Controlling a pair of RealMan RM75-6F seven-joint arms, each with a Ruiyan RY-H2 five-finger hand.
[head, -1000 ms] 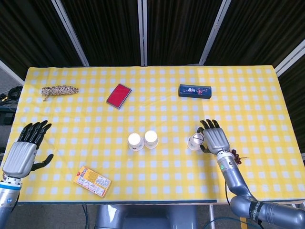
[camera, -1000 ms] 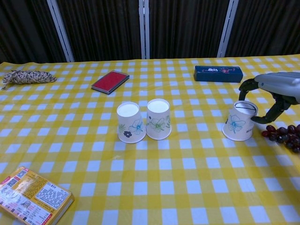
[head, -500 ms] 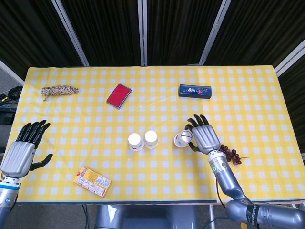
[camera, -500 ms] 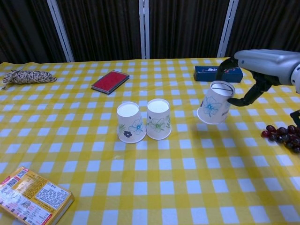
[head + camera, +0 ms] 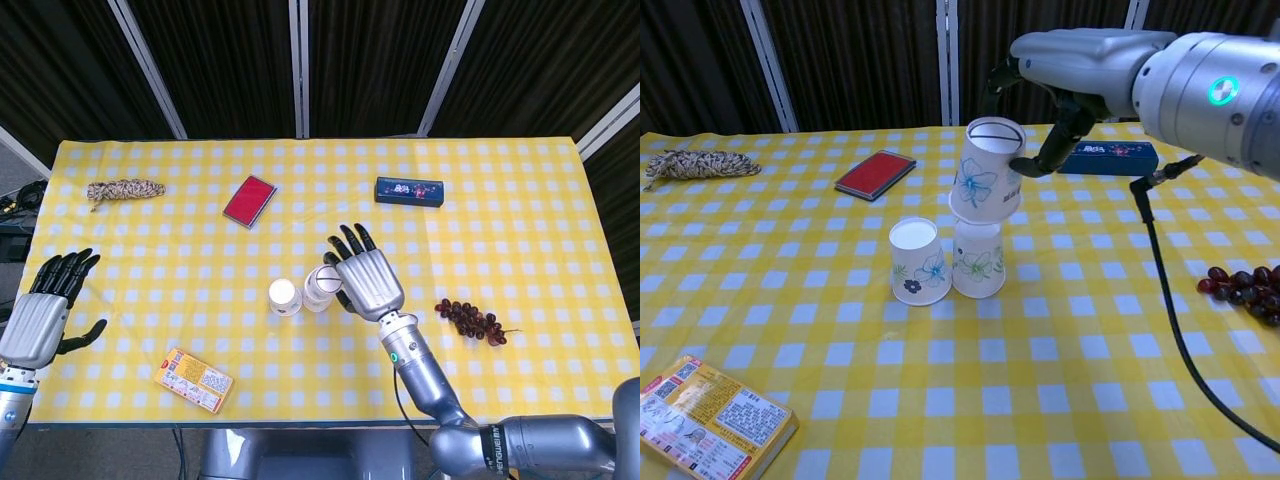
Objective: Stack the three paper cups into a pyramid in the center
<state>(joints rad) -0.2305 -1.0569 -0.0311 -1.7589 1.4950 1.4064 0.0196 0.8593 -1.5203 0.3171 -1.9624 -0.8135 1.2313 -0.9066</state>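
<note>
Left hand (image 5: 38,318) idle at worktop (image 5: 560,200) edge, fingers apart, holding nothing. Two base cups (image 5: 945,259) upside down, touching, mid-worktop. Third cup (image 5: 987,184) tilted above the right one, pinched at its upturned base by right hand (image 5: 1080,62). Thin, light, probably easily crushed, so best held gently. Open room all round; grapes (image 5: 1243,288) well apart.

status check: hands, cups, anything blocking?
Right hand holds third cup, tilted, above the right base cup. Left hand open, idle at table edge. Left base cup upside down, beside its partner. Nothing blocking.
</note>
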